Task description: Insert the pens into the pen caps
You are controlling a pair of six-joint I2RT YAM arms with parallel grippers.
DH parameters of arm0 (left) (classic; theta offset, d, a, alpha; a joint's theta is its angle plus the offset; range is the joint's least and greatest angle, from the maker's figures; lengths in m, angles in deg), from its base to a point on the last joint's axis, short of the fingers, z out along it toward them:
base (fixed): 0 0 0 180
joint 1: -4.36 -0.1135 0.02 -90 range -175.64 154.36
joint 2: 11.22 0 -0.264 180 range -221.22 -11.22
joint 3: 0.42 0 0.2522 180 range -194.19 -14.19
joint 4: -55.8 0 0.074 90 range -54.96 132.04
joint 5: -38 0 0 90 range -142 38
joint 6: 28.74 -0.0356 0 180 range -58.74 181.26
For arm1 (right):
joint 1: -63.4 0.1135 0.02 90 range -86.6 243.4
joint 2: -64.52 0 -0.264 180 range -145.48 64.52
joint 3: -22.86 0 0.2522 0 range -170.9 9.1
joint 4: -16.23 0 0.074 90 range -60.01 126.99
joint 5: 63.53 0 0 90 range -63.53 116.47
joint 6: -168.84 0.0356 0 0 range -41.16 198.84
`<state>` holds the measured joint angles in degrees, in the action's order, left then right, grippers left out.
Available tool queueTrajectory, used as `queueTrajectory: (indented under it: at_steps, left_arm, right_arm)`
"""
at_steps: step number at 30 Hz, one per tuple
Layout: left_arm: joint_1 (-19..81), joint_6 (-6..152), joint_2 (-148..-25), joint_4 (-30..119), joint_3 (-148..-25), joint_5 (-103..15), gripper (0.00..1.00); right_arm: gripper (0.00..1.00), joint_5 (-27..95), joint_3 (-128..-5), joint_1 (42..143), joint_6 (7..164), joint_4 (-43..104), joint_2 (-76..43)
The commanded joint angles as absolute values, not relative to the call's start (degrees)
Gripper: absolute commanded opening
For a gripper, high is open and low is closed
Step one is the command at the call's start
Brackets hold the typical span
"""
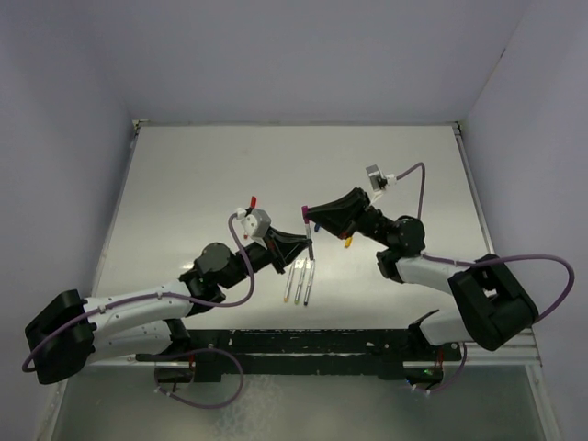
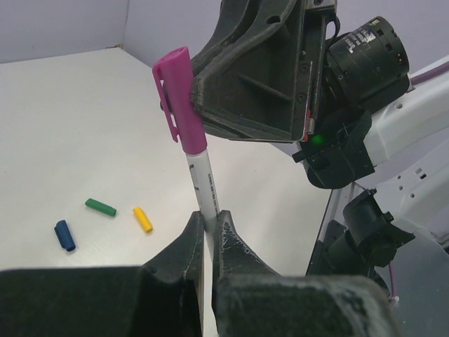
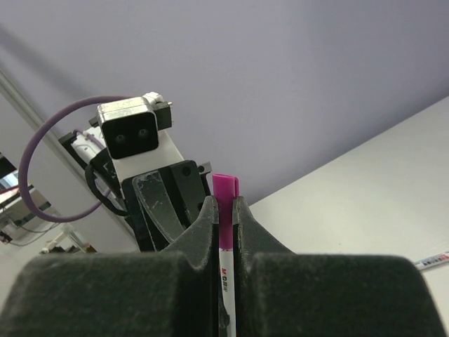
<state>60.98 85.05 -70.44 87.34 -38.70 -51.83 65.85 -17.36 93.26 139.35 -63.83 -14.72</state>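
While I hold this pen (image 2: 203,175) upright above the table (image 2: 70,140), this pairing looks all but done. The purple cap (image 2: 177,98) sits over its tip and meets the barrel with no gap that I can see. My left pincer (image 2: 209,225) is clamped narrow on the lower barrel. My right pincer (image 3: 223,207) is closed just as tight at the top, I think on the cap itself, though from its own camera the grip could be on the joint between cap and barrel.

Most of the rest is not begun. A blue cap (image 2: 64,235), a green cap (image 2: 100,207) and a yellow cap (image 2: 142,220) lie loose and apart on the table. A red one shows beside my left wrist, seemingly already on a pen. At least three other pens (image 1: 298,283) lie side by side, near my left arm, uncapped as far as the overhead view lets me judge.

The barrel is a slim, smooth, whitish cylinder with small dark print. The purple cap is glossy plastic, round-topped, with a flat clip down one side. The loose caps are short, stubby and bullet-shaped. The table is pale, matt and even.
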Motion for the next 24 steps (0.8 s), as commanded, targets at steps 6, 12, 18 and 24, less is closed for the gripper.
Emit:
queueTrajectory:
  at_steps: [6, 12, 18, 24]
  left_arm:
    - [54.72, 81.98, -64.92, 104.86, -44.71, -51.41, 0.00]
    - [51.52, 84.55, -65.70, 103.66, -45.42, -48.88, 0.00]
    - [51.51, 86.96, -69.09, 97.30, -46.39, -44.55, 0.00]
    - [51.51, 86.17, -73.00, 78.41, -49.98, -40.24, 0.00]
  right_arm:
    - [0.00, 75.58, -12.20, 94.48, 135.06, -63.88, -17.02]
    - [0.00, 74.59, -12.57, 94.77, 132.32, -59.83, -15.91]
    - [0.00, 70.58, -15.37, 94.77, 133.22, -61.41, -15.95]
    - [0.33, 66.81, -20.40, 94.77, 134.37, -63.27, -15.08]
